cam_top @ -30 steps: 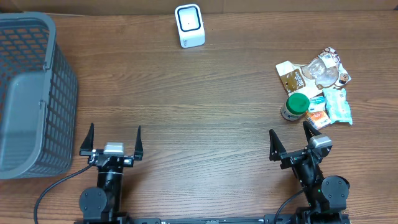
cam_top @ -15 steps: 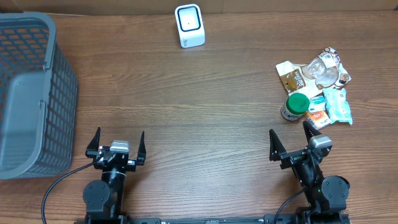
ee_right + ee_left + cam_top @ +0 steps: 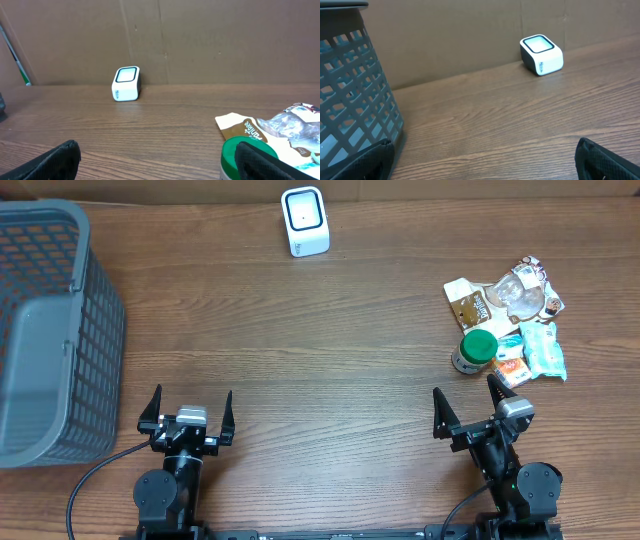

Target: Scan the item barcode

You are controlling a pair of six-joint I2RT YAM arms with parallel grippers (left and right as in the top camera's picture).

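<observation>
A white barcode scanner [image 3: 305,221] with a dark-rimmed window stands at the far middle of the wooden table; it also shows in the left wrist view [image 3: 542,54] and the right wrist view [image 3: 126,83]. The items lie in a pile at the right: a green-lidded jar [image 3: 476,350], a brown-and-white packet [image 3: 466,302], a clear crinkly bag [image 3: 520,290] and a teal packet [image 3: 543,350]. My left gripper [image 3: 187,408] [image 3: 482,150] is open and empty near the front edge. My right gripper [image 3: 467,398] [image 3: 157,150] is open too, its right finger just in front of the jar [image 3: 231,152].
A large grey mesh basket [image 3: 45,330] fills the far left; its wall shows beside my left finger [image 3: 350,100]. A cardboard wall runs along the table's back edge. A small orange packet [image 3: 512,370] lies by the jar.
The left arm shifted slightly right and toward the front edge, then stopped. The right arm and the items have not moved.
</observation>
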